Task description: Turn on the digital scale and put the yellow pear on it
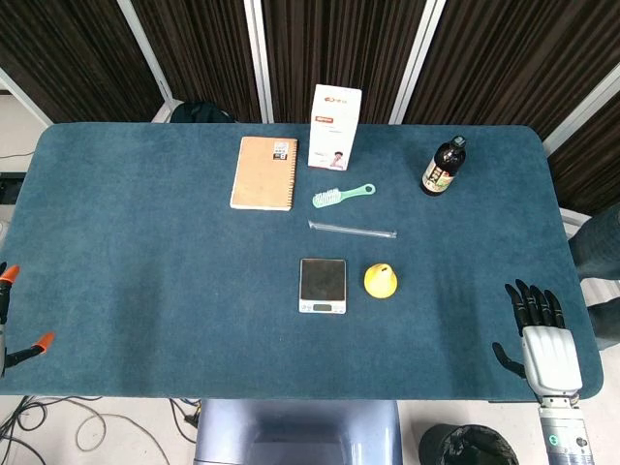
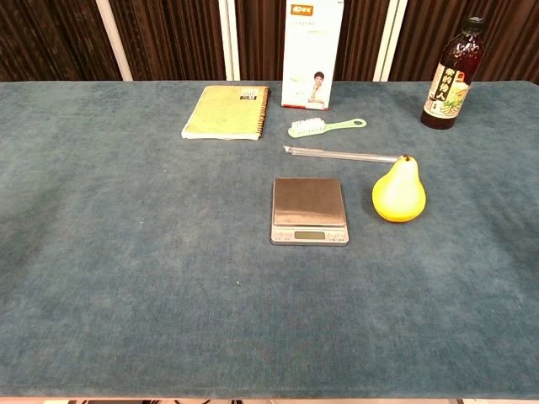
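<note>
The small silver digital scale lies near the table's middle with its display strip toward the front edge; the display looks blank. The yellow pear stands upright on the cloth just to the right of the scale, apart from it. My right hand hovers over the front right corner of the table, fingers spread and holding nothing, well to the right of the pear. The chest view shows no hand. My left hand appears at the left edge of the head view.
Behind the scale lie a clear thin tube, a green brush, a spiral notebook, a white box and a dark bottle. The orange-tipped fingers of my left hand are above the table at the left edge.
</note>
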Motion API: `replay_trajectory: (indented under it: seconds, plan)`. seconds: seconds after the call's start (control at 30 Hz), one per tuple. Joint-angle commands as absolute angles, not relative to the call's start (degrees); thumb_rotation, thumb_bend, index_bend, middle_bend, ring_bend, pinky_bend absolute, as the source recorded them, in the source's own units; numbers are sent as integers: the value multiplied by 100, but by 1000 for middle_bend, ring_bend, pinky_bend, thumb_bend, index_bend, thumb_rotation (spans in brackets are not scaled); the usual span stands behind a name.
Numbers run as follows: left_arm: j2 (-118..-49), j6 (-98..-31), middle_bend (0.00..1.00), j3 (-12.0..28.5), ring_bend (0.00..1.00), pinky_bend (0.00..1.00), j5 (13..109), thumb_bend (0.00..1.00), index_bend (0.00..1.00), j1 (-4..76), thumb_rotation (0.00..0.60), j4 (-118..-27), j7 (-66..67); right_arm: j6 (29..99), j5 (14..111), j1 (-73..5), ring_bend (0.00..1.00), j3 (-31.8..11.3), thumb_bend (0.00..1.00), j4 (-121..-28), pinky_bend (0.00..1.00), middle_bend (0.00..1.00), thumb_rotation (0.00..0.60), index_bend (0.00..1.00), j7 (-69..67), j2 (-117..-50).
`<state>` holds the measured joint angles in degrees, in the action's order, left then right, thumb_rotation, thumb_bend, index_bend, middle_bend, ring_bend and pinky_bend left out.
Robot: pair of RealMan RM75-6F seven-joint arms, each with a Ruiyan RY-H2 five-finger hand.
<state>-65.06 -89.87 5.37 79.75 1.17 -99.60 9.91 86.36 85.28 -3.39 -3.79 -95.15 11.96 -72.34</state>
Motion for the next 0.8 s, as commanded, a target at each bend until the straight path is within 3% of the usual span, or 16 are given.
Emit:
replay_trajectory:
  seconds: [0.03, 0.8]
  plan:
    - [-6510, -8987, 0, 540, 0, 0, 7970, 104, 69, 119, 600, -9958, 997, 8643, 8529, -336, 0, -382, 332, -9512, 0, 57, 600, 14, 1191, -7231]
    - [-6523, -9006, 0, 531, 0, 0, 7991, 104, 66, 112, 600, -9956, 1029, 8671, 8581, -329, 0, -379, 331, -9535, 0, 57, 600, 14, 1066, -7177]
